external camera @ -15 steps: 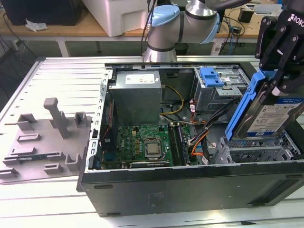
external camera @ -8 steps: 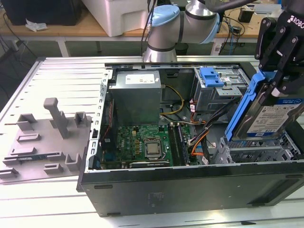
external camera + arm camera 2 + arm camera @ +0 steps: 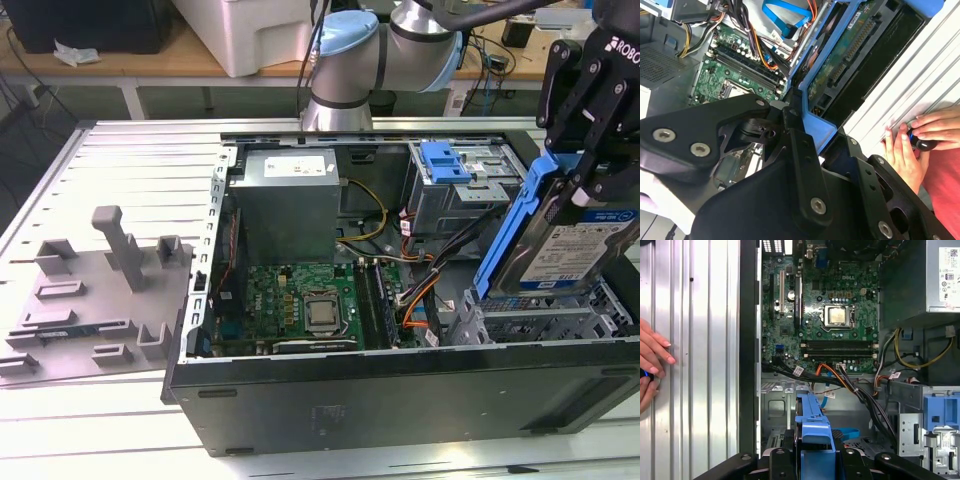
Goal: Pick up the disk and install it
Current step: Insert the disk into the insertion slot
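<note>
In the exterior view, a grey moulded fixture (image 3: 100,290) is cropped at the picture's left edge, on the ribbed surface (image 3: 130,160) to the exterior view's left of the computer case (image 3: 400,395). The arm (image 3: 380,50) is cut off at the upper edge behind the case. The upper edge of the disk (image 3: 580,250) is covered by the black jaws, and it cannot be told whether its lower end touches the bay in the case. In the second wrist view, a person's hands (image 3: 905,150) are cropped at the edge and rest on the surface just beside the case wall.

The disk is seen as a flat silver drive with a white-and-blue label, framed in blue plastic. It is held steeply tilted above the case's end at the exterior view's right, beyond the motherboard (image 3: 310,300) and the blue-latched drive cage (image 3: 455,185).

The jaws are closed on the disk's blue frame, and the wrist is angled down toward the case.
</note>
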Controlling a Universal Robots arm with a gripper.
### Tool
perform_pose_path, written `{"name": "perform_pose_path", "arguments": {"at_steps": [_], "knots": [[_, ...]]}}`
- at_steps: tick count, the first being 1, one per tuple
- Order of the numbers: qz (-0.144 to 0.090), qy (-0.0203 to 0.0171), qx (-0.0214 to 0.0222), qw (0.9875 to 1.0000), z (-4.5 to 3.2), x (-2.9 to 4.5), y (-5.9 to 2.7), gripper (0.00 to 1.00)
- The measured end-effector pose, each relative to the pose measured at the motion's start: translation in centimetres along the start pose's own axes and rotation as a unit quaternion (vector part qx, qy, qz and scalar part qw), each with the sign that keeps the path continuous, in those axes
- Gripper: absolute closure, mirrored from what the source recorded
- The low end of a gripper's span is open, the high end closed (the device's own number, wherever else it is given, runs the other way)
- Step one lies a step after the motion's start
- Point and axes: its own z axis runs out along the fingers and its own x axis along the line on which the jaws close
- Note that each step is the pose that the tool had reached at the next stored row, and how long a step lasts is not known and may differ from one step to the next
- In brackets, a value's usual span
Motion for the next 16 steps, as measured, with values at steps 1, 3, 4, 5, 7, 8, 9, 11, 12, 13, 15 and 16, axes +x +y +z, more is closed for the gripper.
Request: {"name": "perform_pose_path", "arguments": {"at_steps": [1,3,4,5,7,8,9,11,12,13,15,16], "knots": [[0.0,0.0,0.0,1.0,0.02,0.01,0.0,0.63],[0.0,0.0001,0.0,1.0,0.05,0.04,0.0,0.63],[0.0,0.0,0.0,1.0,0.09,0.06,0.0,0.63],[0.0,0.0,0.0,1.0,0.1,0.08,0.0,0.63],[0.0,0.0,0.0,1.0,0.14,0.08,0.0,0.63],[0.0,0.0001,0.0,1.0,0.16,0.08,0.0,0.63],[0.0,0.0001,0.0,1.0,0.19,0.08,0.0,0.63],[0.0,0.0001,0.0,1.0,0.24,0.08,0.0,0.63],[0.0,0.0001,0.0,1.0,0.26,0.08,-0.01,0.63],[0.0,0.0001,0.0,1.0,0.29,0.08,-0.01,0.63],[0.0,0.0001,0.0,1.0,0.35,0.09,-0.01,0.63],[0.0,0.0001,0.0,1.0,0.4,0.09,-0.01,0.63]]}}
